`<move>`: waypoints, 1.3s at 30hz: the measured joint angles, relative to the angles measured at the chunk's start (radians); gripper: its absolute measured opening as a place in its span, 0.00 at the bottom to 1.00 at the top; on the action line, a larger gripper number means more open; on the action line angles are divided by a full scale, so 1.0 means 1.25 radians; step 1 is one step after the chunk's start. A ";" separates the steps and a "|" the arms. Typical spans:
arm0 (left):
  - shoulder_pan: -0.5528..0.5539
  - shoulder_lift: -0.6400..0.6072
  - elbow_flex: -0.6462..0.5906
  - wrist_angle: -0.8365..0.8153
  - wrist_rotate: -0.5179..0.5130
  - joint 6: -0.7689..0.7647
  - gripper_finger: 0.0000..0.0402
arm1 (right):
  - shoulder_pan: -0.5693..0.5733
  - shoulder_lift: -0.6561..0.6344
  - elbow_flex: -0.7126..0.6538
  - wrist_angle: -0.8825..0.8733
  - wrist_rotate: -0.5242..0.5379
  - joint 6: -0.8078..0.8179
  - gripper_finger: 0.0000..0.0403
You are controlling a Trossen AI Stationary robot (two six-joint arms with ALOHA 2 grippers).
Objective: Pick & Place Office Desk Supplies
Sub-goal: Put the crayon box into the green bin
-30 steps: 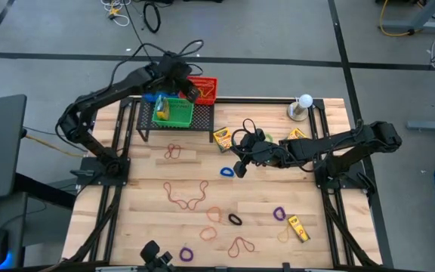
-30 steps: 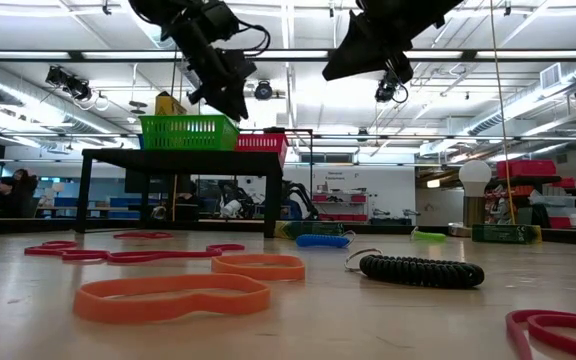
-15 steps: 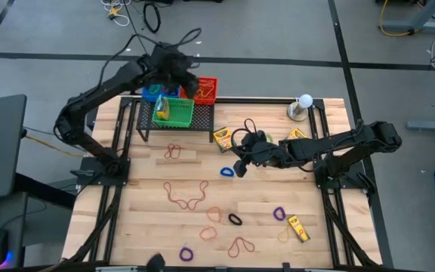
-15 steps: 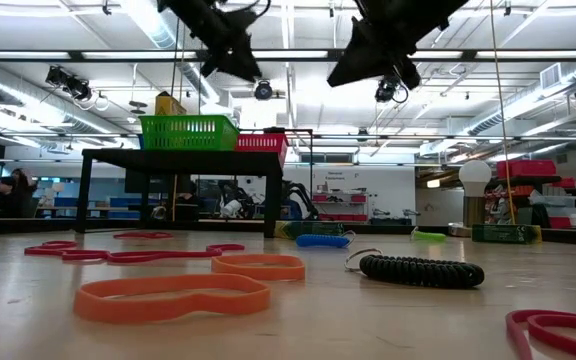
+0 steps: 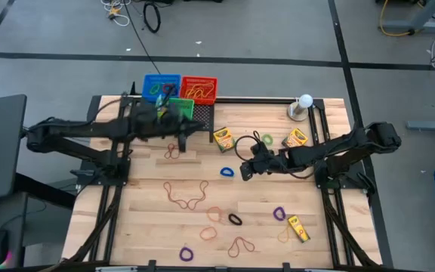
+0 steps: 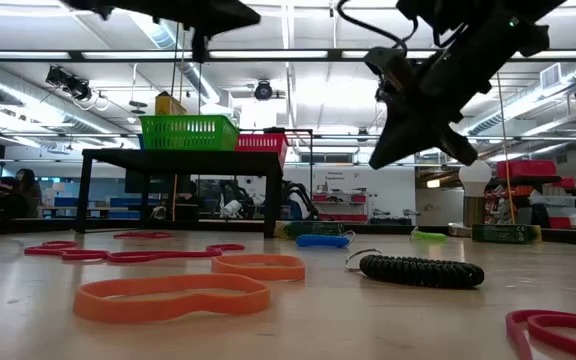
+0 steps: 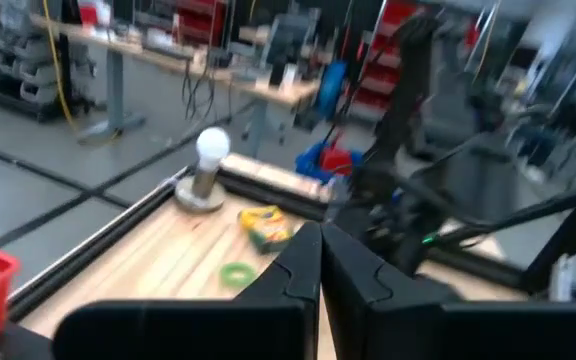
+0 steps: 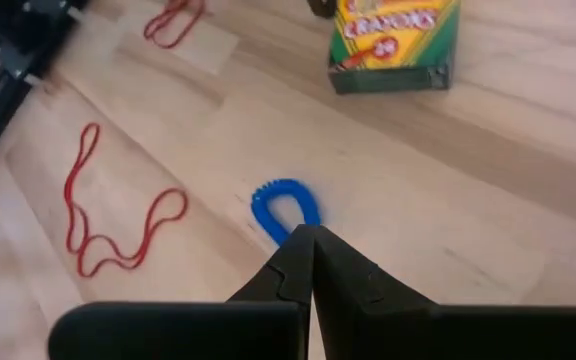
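Risks first. Right claw (image 5: 242, 171) hangs above the worktop (image 5: 331, 219), shut, with the blue band (image 5: 226, 171) just off its tip at about 9 o'clock. If it drops as it stands, the closed tips will likely shove or flatten the thin loop instead of straddling it; the loop is springy and lies flat on wood, so it could skid or flick away. The crayon box (image 5: 222, 138) sits near, up at 11 o'clock from the claw, close enough that a wide approach might knock it. A black cable loops off the right arm's wrist and might snag loose bands.

Left claw (image 5: 201, 125) is also shut, fingers pressed together in the left wrist view (image 7: 318, 262), nothing visible between them. It sits at the front edge of the black rack, near the green basket (image 5: 178, 108), and looks empty. A fast swing out from here could clip the rack or the baskets.

Right claw in its own wrist view (image 8: 304, 250): tips together, nothing pinched, not touching the blue band, which lies just beyond them.

Supplies on the worktop: red bands (image 5: 186, 195) at 7 o'clock of centre, orange, black and purple loops toward 6 o'clock, green band (image 5: 268, 140) and a second crayon box (image 5: 296, 138) at 2 o'clock, third crayon box (image 5: 298, 228) at 5 o'clock. The blue and red baskets at 12 o'clock already hold some items. Plenty left to place, I'd judge.
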 joint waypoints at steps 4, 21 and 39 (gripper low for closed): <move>-0.108 -0.062 -0.103 0.093 -0.113 -0.035 0.02 | -0.057 0.000 -0.005 -0.006 -0.064 0.024 0.03; -0.303 -0.107 -0.180 0.100 -0.364 -0.061 0.02 | -0.381 0.166 0.059 0.131 -0.270 -0.204 0.45; -0.303 -0.106 -0.180 0.102 -0.390 -0.078 0.02 | -0.372 0.326 0.153 0.114 -0.282 -0.245 0.21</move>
